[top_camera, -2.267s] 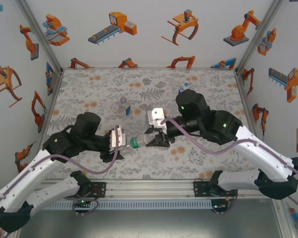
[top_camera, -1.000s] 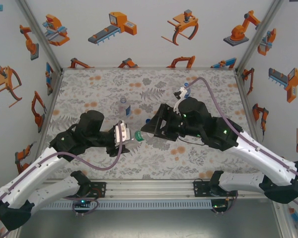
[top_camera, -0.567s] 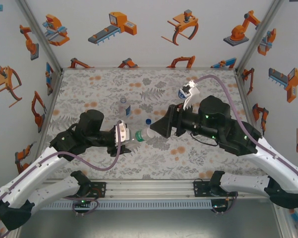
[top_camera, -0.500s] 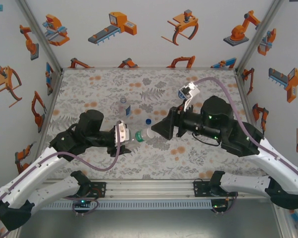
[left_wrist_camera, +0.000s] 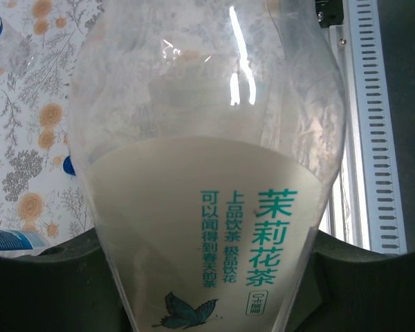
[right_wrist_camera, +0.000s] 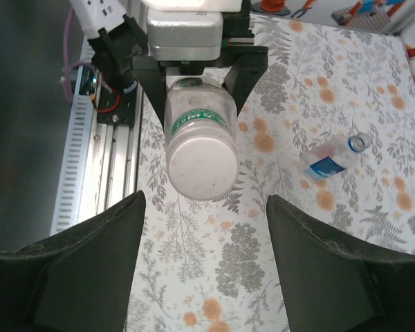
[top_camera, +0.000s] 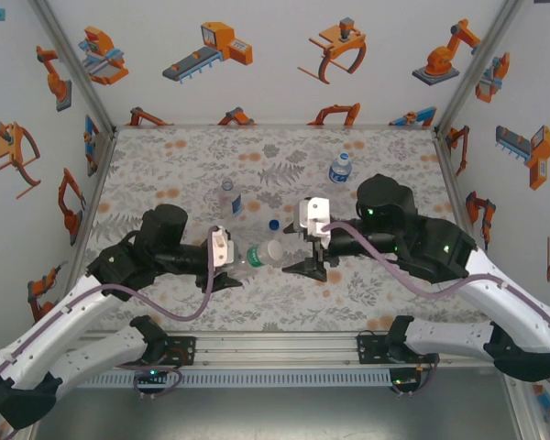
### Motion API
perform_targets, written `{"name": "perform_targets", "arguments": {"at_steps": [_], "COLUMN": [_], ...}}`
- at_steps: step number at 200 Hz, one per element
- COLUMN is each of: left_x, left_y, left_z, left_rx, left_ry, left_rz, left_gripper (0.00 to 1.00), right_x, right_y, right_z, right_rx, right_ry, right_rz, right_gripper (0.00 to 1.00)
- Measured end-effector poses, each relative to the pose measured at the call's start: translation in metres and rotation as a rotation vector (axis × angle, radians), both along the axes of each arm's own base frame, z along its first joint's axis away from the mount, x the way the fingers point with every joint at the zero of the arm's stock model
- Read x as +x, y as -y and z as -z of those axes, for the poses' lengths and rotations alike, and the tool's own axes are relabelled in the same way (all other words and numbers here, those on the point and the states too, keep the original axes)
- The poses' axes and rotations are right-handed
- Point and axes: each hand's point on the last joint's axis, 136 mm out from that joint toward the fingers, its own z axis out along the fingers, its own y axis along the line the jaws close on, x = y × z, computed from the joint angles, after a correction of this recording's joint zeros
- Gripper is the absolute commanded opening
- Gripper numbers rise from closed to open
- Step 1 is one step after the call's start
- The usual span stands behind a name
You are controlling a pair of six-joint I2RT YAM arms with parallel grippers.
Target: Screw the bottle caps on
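Green-label bottle (top_camera: 261, 254) horizontal above the desk (top_camera: 165, 165), clamped in left tool (top_camera: 233, 261), pale round end facing right tool (top_camera: 298, 254). That tool's jaws stand apart, off the bottle. Its wrist has rolled over since half a second ago.

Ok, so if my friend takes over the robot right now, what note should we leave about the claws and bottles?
Left claw: shut on the green-label bottle, held on its side.
Right claw: open, facing that bottle's white round end, not touching it.
Blue cap: loose on the table, beyond the two claws.
Slim blue-label bottle: mouth open, no cap.
Squat blue-label bottle: far right; capped or not, cannot tell.
Done: maybe the green-label bottle, if that white end is its cap.
Left: cap the slim bottle, check the squat one.
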Motion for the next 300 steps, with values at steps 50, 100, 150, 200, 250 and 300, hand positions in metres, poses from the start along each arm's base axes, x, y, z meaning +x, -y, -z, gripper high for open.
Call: {"name": "perform_targets", "arguments": {"at_steps": [50, 100, 150, 200, 250, 300], "left_x": [-0.004, -0.005, -0.005, -0.005, 0.001, 0.012], "left_y": [-0.002, -0.003, -0.003, -0.004, -0.006, -0.008], "left_z": [-0.001, 0.005, 0.010, 0.011, 0.013, 0.019], "left_rx": [-0.001, 0.030, 0.050, 0.054, 0.069, 0.096], "left_ry": [-0.004, -0.018, -0.026, -0.028, -0.024, -0.026], "left_rz": [0.007, 0.015, 0.021, 0.020, -0.017, -0.083], "left_gripper": [0.00, 0.00, 0.00, 0.00, 0.00, 0.00], "right_x": [-0.006, -0.011, -0.010, -0.006, 0.021, 0.060], "right_y": [-0.012, -0.017, -0.020, -0.021, -0.018, 0.001], "right_z": [0.003, 0.004, 0.006, 0.006, 0.011, 0.038], "right_rx": [-0.013, -0.011, -0.017, -0.014, 0.078, 0.254], "right_ry": [0.032, 0.015, 0.009, -0.051, -0.406, -1.048], "right_rz": [-0.096, -0.140, -0.143, -0.099, 0.196, 0.661], "right_gripper": [0.60, 0.53, 0.37, 0.13, 0.00, 0.00]}}
